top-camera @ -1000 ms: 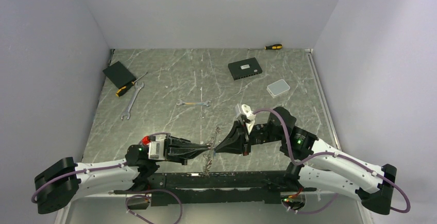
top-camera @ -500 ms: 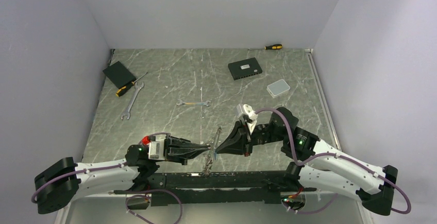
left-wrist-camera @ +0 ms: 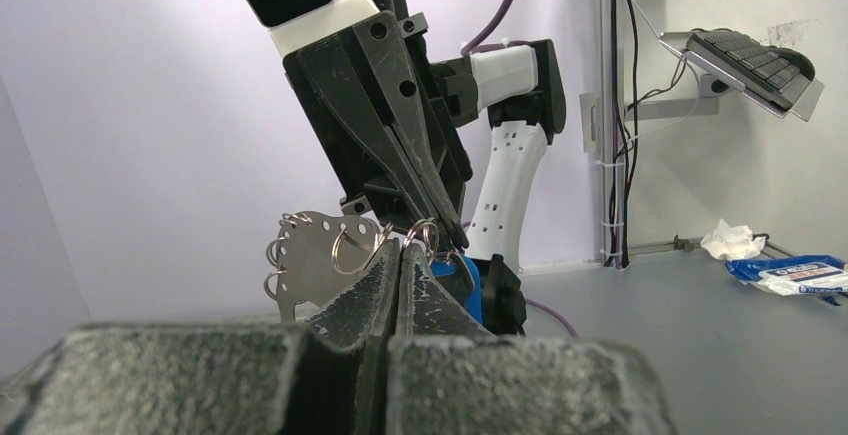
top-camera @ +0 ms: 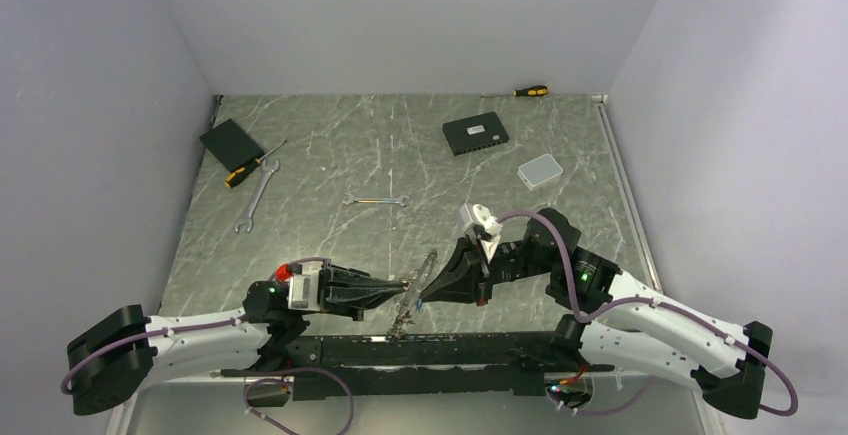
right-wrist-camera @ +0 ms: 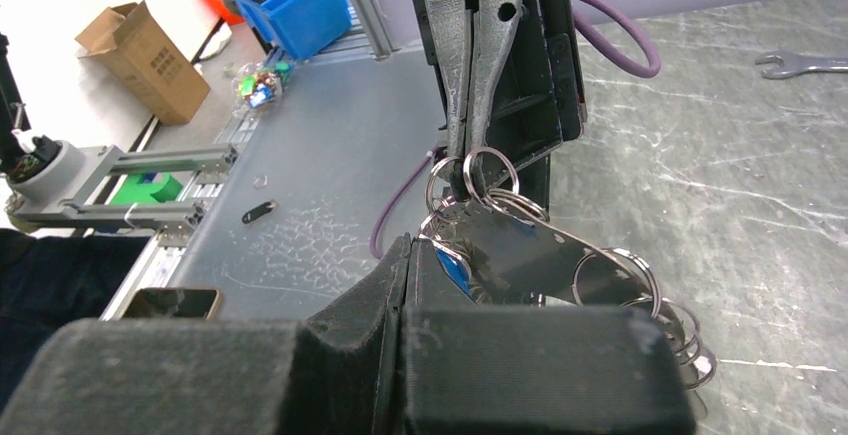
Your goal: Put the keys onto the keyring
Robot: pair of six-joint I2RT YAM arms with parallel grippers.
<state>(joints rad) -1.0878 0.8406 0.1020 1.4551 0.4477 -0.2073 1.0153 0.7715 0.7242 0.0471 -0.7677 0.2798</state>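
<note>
The keyring (top-camera: 412,295) hangs between my two grippers above the table's near edge. It is a flat silvery plate (left-wrist-camera: 308,255) with holes along its rim and several small split rings (right-wrist-camera: 655,300). My left gripper (top-camera: 404,288) is shut on one of its rings; its tips (right-wrist-camera: 464,183) show in the right wrist view. My right gripper (top-camera: 424,296) is shut, tip to tip with the left one. A key with a blue tag (right-wrist-camera: 455,267) sits right at the right gripper's tips and also shows in the left wrist view (left-wrist-camera: 462,290). Other keys are hidden.
Two silver spanners (top-camera: 376,200) (top-camera: 256,195) lie mid-table and left. A black pad (top-camera: 231,142) and a yellow-handled screwdriver (top-camera: 248,170) are at the far left, a black box (top-camera: 475,135) and a white box (top-camera: 540,170) at the far right, and another screwdriver (top-camera: 530,91) by the back wall.
My right gripper has shifted slightly to the right. The keyring has tilted, its lower end swinging left. The left arm has hardly moved.
</note>
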